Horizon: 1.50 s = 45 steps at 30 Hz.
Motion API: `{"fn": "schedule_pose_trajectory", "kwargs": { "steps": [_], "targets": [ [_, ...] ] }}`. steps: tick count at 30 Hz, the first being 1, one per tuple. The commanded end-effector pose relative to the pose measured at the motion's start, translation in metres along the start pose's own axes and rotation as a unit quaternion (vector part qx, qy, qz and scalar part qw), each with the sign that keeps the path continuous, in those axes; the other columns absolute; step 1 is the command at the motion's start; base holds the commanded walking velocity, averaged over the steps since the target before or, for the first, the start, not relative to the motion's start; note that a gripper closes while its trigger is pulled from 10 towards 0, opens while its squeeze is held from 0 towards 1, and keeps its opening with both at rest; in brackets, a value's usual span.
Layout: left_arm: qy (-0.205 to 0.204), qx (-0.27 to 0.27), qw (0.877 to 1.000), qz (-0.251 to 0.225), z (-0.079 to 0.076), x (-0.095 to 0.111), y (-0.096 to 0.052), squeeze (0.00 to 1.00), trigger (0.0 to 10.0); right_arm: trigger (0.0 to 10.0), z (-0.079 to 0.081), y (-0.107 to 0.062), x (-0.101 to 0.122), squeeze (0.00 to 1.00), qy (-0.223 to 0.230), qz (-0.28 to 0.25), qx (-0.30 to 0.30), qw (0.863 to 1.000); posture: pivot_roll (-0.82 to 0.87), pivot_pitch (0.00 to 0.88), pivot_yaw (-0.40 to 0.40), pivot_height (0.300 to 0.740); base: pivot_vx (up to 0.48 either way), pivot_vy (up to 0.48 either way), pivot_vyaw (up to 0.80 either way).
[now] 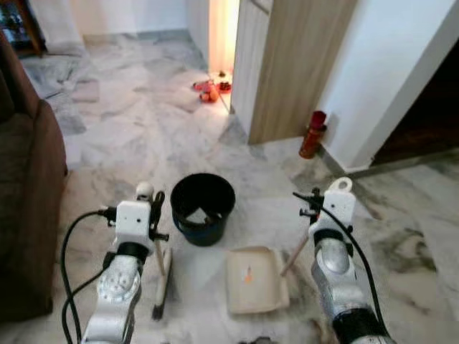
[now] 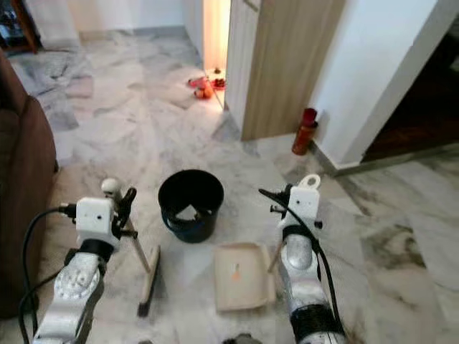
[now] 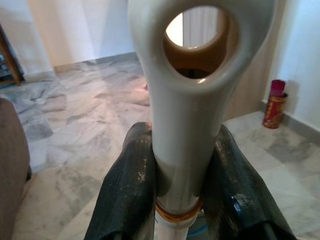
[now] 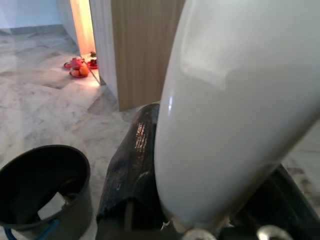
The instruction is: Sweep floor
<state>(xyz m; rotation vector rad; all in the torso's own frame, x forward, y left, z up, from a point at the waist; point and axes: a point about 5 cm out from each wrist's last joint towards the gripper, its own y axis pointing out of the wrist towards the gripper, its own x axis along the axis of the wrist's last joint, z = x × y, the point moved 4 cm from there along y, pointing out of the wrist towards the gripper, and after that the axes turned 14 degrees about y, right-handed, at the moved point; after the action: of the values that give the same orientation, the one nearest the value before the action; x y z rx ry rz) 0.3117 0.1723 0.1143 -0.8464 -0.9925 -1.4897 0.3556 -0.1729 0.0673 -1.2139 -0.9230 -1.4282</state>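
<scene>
Held in the left gripper (image 3: 177,200), fingers (image 3: 125,190) pinched tight on the white handle just below its hanging loop, was the brush (image 2: 147,276) — head down on the marble floor (image 1: 129,136), to the left of the dustpan (image 1: 256,279). Held in the right gripper (image 4: 200,200), clamped likewise on the pale handle top, was the dustpan, flat on the floor with a small orange scrap (image 1: 248,274) on its tray, just in front of the black bin (image 1: 203,206). Best done, by judgement, with short strokes toward the pan's open lip, pan pressed flat. Brush handle long axis: rising from the head up and slightly leftward to the gripper, loop uppermost. Pan handle: slanted up and rightward from the tray.
</scene>
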Motion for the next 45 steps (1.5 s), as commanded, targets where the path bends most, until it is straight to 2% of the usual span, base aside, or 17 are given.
{"fn": "schedule_pose_trajectory", "kwargs": {
  "steps": [1,6,19,24,27,36,41,45],
  "targets": [
    [0.0,0.004,1.0,-0.021,0.002,0.011,0.003,0.0,10.0,10.0,0.0,0.004,0.011,0.0,0.006,-0.02,0.001,1.0,0.02,0.093,-0.081,0.74,0.0,0.0,0.0],
    [-0.002,-0.003,1.0,-0.021,-0.001,0.01,0.003,0.0,10.0,10.0,-0.003,0.004,0.009,0.0,0.01,-0.015,-0.006,1.0,0.02,0.093,-0.081,0.74,0.0,0.0,0.0],
    [-0.005,-0.013,1.0,-0.021,-0.005,0.011,0.005,0.0,10.0,10.0,-0.007,0.004,0.007,0.0,0.016,-0.009,-0.017,1.0,0.01,0.102,-0.072,0.74,0.0,0.0,-0.8],
    [-0.003,-0.019,1.0,-0.015,-0.007,0.008,0.01,0.0,10.0,10.0,-0.012,0.005,0.007,0.0,0.026,-0.011,-0.029,0.999,0.0,0.087,-0.052,0.74,0.0,0.0,-0.8],
    [-0.004,-0.017,1.0,-0.008,-0.005,0.005,0.018,0.0,10.0,10.0,-0.011,0.006,0.011,0.0,0.027,-0.02,-0.028,0.999,-0.01,0.078,-0.034,0.74,0.0,0.0,-0.8],
    [-0.008,-0.013,1.0,0.013,0.001,-0.008,0.027,0.0,10.0,10.0,0.0,0.001,0.007,0.0,0.039,-0.025,-0.019,0.999,-0.03,0.039,0.011,0.74,0.0,-0.107,-0.8],
    [-0.006,-0.019,1.0,0.017,-0.002,-0.012,0.03,0.0,10.0,10.0,0.004,-0.004,-0.001,0.0,0.038,-0.017,-0.016,0.999,-0.05,0.011,0.017,0.74,0.0,0.0,-0.8],
    [-0.01,-0.025,1.0,0.012,-0.009,-0.01,0.038,0.0,10.0,10.0,-0.003,-0.002,0.002,0.0,0.034,-0.023,-0.019,0.999,-0.06,0.0,0.017,0.74,0.0,0.0,-0.8]
  ]
}}
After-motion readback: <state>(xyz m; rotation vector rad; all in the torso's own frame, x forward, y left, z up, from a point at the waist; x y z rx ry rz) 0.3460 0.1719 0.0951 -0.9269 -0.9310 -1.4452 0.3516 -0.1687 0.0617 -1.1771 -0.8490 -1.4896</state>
